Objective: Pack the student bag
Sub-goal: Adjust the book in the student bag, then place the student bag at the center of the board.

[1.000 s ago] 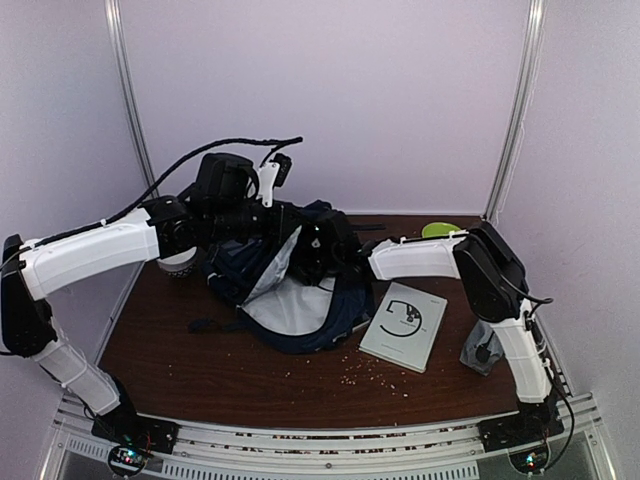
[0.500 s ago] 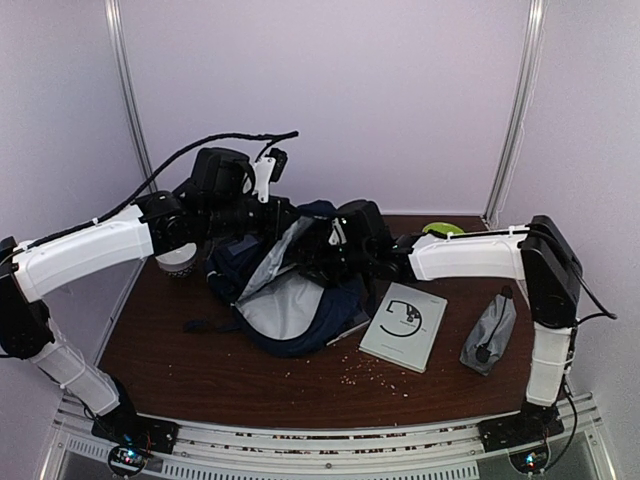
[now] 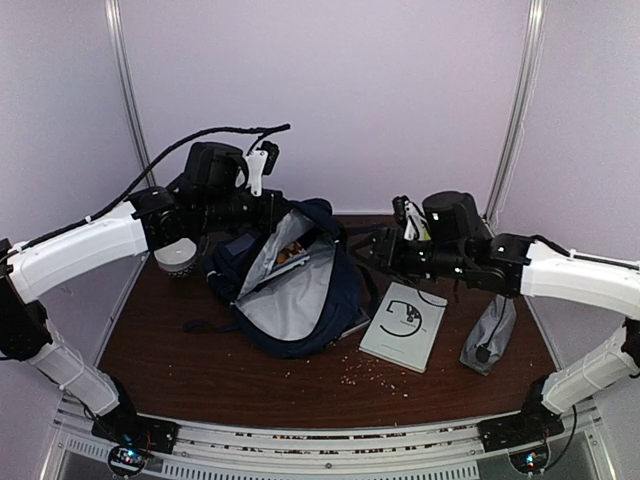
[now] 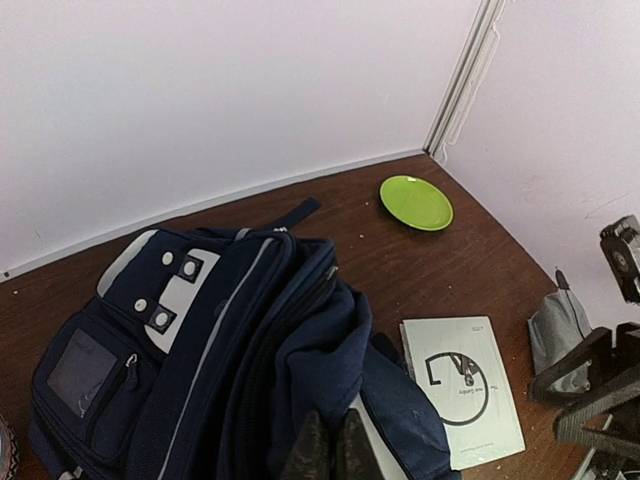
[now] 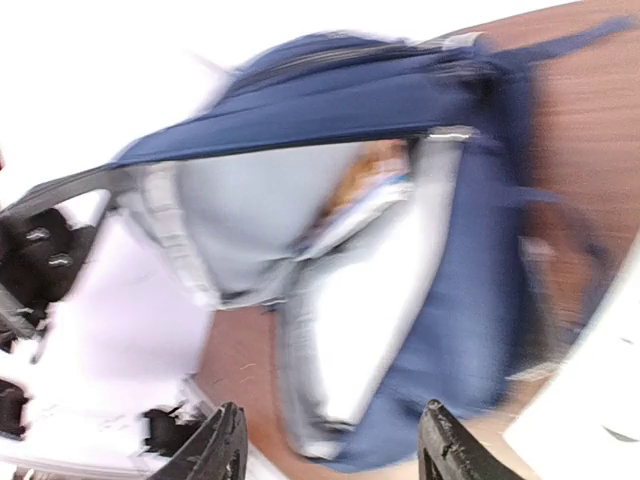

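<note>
The student bag lies centre frame, mouth open. The left tool pinches its rim; the right tool is wide and empty. Hold the rim high and taut so the booklet slides in.

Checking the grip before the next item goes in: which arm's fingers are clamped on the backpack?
The left fingers, pinched shut on the student bag's navy rim, holding it open; the right fingers stand apart, gripping nothing.
</note>
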Tool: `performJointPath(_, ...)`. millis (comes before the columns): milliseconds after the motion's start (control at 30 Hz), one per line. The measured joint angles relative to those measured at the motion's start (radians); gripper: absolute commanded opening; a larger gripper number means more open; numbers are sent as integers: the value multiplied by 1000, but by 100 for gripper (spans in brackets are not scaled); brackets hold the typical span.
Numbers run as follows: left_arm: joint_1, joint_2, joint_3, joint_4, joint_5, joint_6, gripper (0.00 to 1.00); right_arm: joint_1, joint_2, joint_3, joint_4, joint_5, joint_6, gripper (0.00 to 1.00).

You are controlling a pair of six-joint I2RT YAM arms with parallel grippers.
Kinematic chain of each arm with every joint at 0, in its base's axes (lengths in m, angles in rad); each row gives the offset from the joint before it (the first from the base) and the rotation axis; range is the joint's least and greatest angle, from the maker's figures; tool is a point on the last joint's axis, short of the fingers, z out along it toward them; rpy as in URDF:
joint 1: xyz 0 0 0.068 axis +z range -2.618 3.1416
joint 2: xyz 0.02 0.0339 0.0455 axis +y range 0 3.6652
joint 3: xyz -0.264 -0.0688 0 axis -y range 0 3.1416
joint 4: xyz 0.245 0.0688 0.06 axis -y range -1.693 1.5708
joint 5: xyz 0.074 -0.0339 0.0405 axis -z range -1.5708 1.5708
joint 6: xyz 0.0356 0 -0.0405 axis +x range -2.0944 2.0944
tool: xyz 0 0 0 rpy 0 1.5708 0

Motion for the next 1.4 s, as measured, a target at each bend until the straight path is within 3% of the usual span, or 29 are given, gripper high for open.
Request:
performJointPath(133, 1, -50, -58, 29, 1, 20, 0, -30, -148, -219, -32, 151, 13, 56)
performJointPath(333, 2, -143, -157, 53, -20, 79, 0, -59, -170, -440, -99, 284, 93, 57)
performJointPath(800, 54, -172, -164, -11, -261, 224, 0, -59, -119, -461, -128, 348, 159, 58)
performJointPath(933, 60, -229, -209, -28, -213, 245, 45, -59, -121, -461, -128, 349, 151, 59)
performJointPath(1067, 64, -309, -236, -52, -97, 249, 72, -60, -130, -461, -127, 349, 138, 60)
performJointPath(1133, 64, -334, -226, -57, -38, 239, 96, -65, -138, -461, -128, 349, 127, 61)
performJointPath(1400, -52, -343, -157, -59, 125, 206, 98, -122, -155, -459, -128, 349, 110, 61)
